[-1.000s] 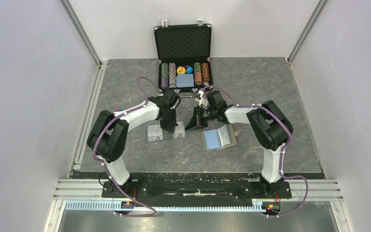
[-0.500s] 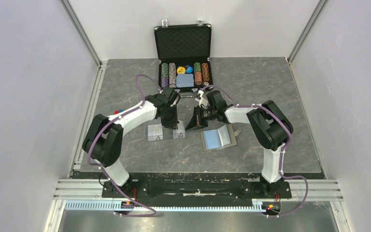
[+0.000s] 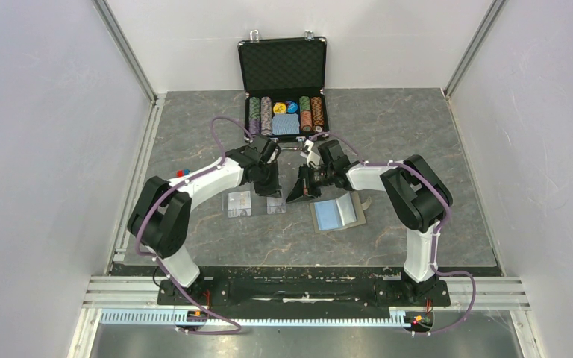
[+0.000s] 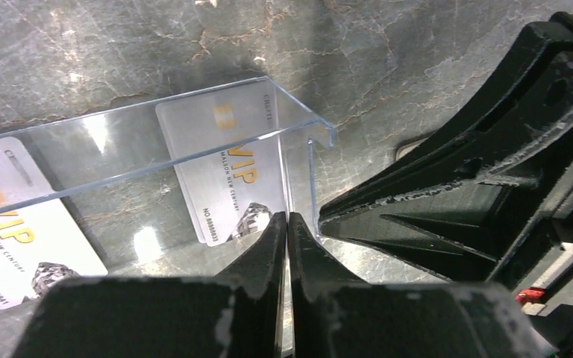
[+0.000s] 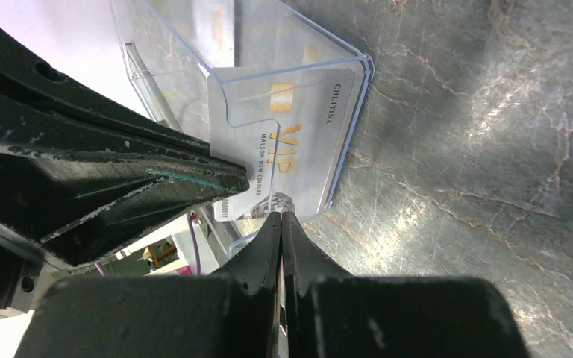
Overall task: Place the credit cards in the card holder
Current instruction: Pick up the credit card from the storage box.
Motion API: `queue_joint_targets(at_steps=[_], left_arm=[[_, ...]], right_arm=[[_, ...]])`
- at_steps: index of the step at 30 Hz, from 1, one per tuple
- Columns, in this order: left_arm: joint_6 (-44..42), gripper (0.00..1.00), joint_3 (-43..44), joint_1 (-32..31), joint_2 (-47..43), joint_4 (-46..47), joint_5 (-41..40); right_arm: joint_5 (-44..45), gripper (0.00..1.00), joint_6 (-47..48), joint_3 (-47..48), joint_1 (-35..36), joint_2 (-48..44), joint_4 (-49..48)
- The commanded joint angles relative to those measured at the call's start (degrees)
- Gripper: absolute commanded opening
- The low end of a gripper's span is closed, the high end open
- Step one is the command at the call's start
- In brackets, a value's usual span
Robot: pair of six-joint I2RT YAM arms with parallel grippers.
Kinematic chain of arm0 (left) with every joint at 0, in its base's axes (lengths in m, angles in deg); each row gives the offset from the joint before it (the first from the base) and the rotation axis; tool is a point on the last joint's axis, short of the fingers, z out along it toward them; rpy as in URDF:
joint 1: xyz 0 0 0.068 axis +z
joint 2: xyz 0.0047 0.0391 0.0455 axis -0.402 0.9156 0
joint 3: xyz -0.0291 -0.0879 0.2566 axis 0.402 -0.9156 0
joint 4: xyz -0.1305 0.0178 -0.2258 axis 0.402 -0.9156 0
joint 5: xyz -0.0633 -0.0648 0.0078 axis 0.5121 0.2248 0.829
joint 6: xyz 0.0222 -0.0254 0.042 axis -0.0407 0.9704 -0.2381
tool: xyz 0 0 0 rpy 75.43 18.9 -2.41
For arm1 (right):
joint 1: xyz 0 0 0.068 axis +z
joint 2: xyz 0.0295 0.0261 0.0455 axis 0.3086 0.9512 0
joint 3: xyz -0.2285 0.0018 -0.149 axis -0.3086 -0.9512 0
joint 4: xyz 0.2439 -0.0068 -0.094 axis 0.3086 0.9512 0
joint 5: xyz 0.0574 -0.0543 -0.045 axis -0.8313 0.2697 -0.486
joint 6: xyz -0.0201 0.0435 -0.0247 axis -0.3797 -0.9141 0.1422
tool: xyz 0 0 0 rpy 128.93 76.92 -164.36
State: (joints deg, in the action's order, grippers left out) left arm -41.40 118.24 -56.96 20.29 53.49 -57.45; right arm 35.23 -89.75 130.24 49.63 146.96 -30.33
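Credit cards [image 4: 220,179], two: likely light, stiff, slick; each flat, face-up in a clear sleeve [image 4: 119,142] left of the open card holder [image 3: 338,213]; best pinched by a short edge. Long axis of the worked card pointing away from left gripper [image 4: 287,224] and right gripper [image 5: 281,220] alike, gold-marked end farthest. Left jaws nipped nearly shut on sleeve wall; right jaws closed tight at card's near end, hold unclear.

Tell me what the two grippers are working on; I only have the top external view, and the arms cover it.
Observer: The left wrist view shows the left gripper shut on the edge of a clear sleeve.
Operator: Anything in it?
Observer: A credit card, printed VIP in gold.
Operator: And the right gripper?
Observer: Its own camera shows the right gripper shut at that card's near end, apparently pinching the sleeve's edge.
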Motion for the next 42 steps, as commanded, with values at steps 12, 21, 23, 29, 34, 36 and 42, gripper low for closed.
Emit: queue_joint_targets(at_steps=[12, 21, 23, 29, 34, 36, 42], left_arm=[[-3.60, 0.02, 4.00, -0.14, -15.04, -10.48, -14.84], [-2.60, 0.02, -4.73, -0.06, -32.40, -1.83, -1.95], [0.40, 0.02, -7.49, 0.01, -34.56, 2.83, 3.61], [12.81, 0.03, -16.93, 0.04, -36.16, 24.74, 23.57], [19.26, 0.02, -21.72, -0.06, -35.47, 38.02, 29.94], [20.51, 0.02, -22.55, -0.06, -35.24, 39.98, 30.54], [22.50, 0.02, -23.72, -0.23, -34.84, 42.87, 31.27]], right_arm=[[3.84, 0.59, 5.00, 1.45, -2.04, -11.26, 0.14], [0.21, 0.90, 7.40, -7.62, -7.07, -25.91, -2.42], [-2.90, 0.91, 6.25, -10.25, -8.52, -29.04, -4.29], [-10.62, 0.87, -5.93, -19.57, -10.92, -36.36, -19.32], [-13.00, 0.75, -15.39, -24.44, -10.96, -38.47, -30.17], [-13.53, 0.71, -18.53, -25.77, -10.92, -38.69, -34.21], [-13.81, 0.56, -27.69, -28.67, -10.35, -38.38, -45.35]])
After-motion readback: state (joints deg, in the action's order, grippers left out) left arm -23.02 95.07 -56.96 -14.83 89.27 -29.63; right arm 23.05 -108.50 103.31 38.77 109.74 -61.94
